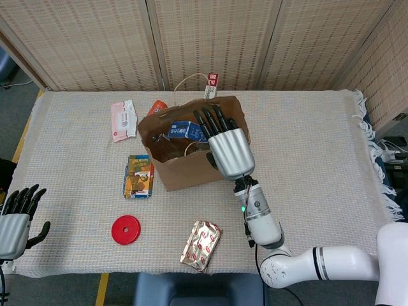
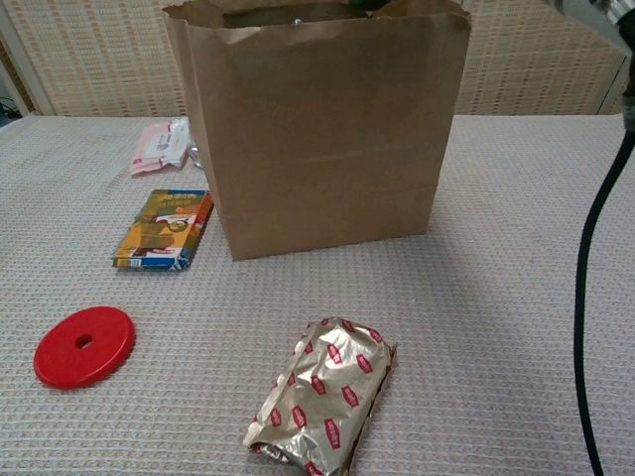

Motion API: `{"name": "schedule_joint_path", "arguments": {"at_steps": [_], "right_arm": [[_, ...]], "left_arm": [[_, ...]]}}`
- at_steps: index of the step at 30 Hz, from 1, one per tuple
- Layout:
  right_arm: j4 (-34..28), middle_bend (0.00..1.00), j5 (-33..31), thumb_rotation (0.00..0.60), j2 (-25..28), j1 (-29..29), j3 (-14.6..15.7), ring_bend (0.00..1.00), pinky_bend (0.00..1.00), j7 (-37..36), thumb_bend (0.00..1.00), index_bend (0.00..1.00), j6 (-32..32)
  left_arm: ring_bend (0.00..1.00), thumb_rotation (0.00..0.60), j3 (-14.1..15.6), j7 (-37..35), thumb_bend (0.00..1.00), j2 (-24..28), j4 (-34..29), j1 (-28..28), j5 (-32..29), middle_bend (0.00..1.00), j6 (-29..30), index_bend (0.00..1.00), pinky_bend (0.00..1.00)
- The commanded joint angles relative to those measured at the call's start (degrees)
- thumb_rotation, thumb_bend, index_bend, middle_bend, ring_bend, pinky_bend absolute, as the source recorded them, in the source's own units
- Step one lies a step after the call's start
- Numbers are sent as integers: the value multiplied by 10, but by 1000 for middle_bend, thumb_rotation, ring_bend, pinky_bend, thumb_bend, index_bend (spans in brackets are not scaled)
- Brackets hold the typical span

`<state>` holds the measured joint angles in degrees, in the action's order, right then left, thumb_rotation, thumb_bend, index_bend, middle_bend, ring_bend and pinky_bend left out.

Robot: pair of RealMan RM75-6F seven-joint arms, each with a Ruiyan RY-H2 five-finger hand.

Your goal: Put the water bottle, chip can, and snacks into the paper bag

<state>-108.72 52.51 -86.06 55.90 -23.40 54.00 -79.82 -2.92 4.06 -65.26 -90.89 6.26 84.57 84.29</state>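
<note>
Overhead, the right hand [image 1: 226, 150] reaches into the paper bag [image 1: 191, 167], fingers spread, apparently holding nothing. A foil snack pack [image 1: 201, 245] lies on the counter, probably light and crinkly; grip its sides.

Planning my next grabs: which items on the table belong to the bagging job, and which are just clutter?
Job:
paper bag
blue snack box inside the bag, under the right hand
foil snack pack
yellow snack packet
pink snack packet

Lying about:
red disc
left hand, idle at the table edge
</note>
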Motion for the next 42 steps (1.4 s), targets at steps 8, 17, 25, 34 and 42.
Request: {"name": "schedule_joint_path", "arguments": {"at_steps": [8, 17, 25, 34, 42], "right_arm": [[-41, 70, 67, 600, 65, -54, 18, 24, 278, -111, 145, 0, 1], [-95, 70, 212, 600, 227, -144, 104, 24, 236, -293, 90, 0, 79], [-97, 68, 396, 600, 297, -159, 195, 14, 154, -383, 0, 0, 163], [-83, 59, 430, 600, 269, -129, 247, 3, 142, -343, 0, 0, 298], [-63, 15, 334, 600, 201, -106, 251, 0, 99, -229, 0, 0, 395]], "left_arm": [[0, 600, 0, -2, 400, 0, 1, 0, 0, 0, 0, 79, 0], [0, 600, -2, 12, 400, -3, -2, 0, -3, 0, 1, 80, 0], [0, 600, -4, 25, 401, -6, -5, 0, -8, 0, 2, 80, 0], [0, 600, -4, 21, 401, -4, -6, 1, -7, 0, 2, 80, 0], [0, 600, -3, 15, 401, -3, -4, 1, -5, 0, 0, 80, 0]]}}
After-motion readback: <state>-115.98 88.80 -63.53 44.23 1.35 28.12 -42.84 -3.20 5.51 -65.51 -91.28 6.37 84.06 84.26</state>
